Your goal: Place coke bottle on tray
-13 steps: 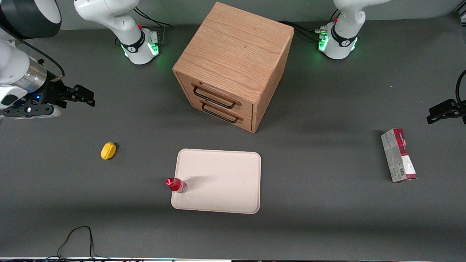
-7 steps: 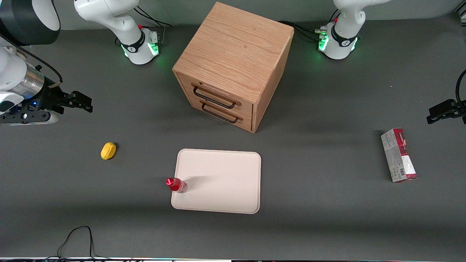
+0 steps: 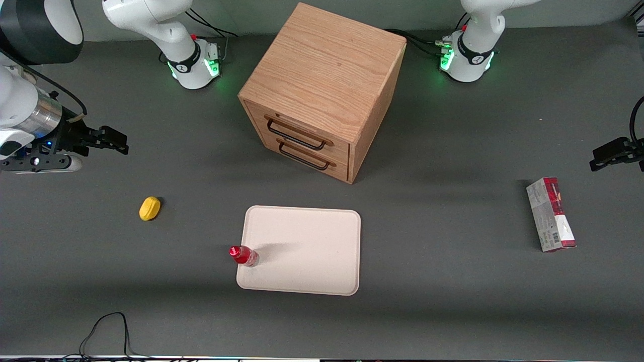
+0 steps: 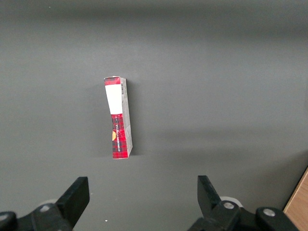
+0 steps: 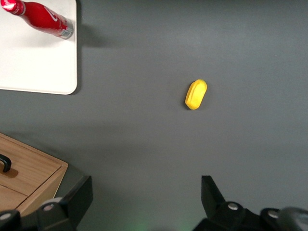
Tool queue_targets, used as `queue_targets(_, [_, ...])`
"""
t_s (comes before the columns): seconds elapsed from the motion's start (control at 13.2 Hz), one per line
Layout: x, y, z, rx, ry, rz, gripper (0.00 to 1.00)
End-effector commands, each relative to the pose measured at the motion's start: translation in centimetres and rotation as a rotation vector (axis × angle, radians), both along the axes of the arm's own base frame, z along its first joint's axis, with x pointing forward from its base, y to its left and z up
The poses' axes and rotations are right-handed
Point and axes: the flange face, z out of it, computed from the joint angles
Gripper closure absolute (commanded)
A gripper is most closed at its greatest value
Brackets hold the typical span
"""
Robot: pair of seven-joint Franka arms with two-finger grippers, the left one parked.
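Note:
The coke bottle (image 3: 244, 255), small and red with a red cap, stands upright on the cream tray (image 3: 307, 251), at the tray's edge nearest the working arm's end. It also shows in the right wrist view (image 5: 41, 17) on the tray's corner (image 5: 33, 67). My right gripper (image 3: 116, 141) hangs high above the table at the working arm's end, well away from the bottle and farther from the front camera than it. Its fingers (image 5: 77, 197) are spread wide with nothing between them.
A yellow oval lump (image 3: 149, 208) lies on the table between the gripper and the tray. A wooden drawer cabinet (image 3: 322, 90) stands farther from the front camera than the tray. A red-and-grey carton (image 3: 550, 214) lies toward the parked arm's end.
My right gripper moved slightly toward the front camera between the earliest frame and now. The bottle and tray have not moved.

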Motion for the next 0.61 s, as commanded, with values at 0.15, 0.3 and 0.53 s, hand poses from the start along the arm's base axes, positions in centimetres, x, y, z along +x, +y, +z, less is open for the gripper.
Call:
queue_targets(0.15, [0.2, -1.7, 0.6, 0.021, 0.039, -0.027, 0.00])
queue_targets(0.3, [0.8, -1.1, 0.5, 0.020, 0.036, -0.018, 0.00])
queue_targets(0.53, [1.4, -0.8, 1.0, 0.023, 0.030, -0.014, 0.00])
